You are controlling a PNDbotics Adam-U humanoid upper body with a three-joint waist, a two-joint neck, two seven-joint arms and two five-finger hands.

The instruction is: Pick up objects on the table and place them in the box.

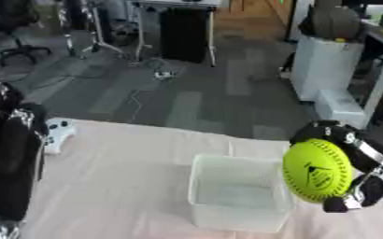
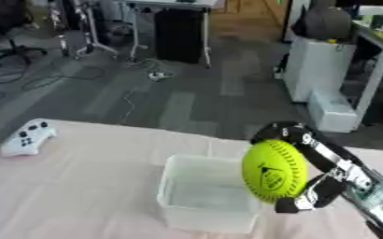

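One yellow-green softball (image 2: 274, 170), above the right rim of the box, is clasped between the thumb and fingers of the one right hand (image 2: 302, 164) in view. One clear plastic box (image 1: 237, 192) sits toward the near edge of the one table (image 2: 88, 191), which is covered in pale cloth. One white game controller (image 2: 27, 137) lies at the table's far left corner. One dark arm (image 1: 11, 158) shows at the left edge.
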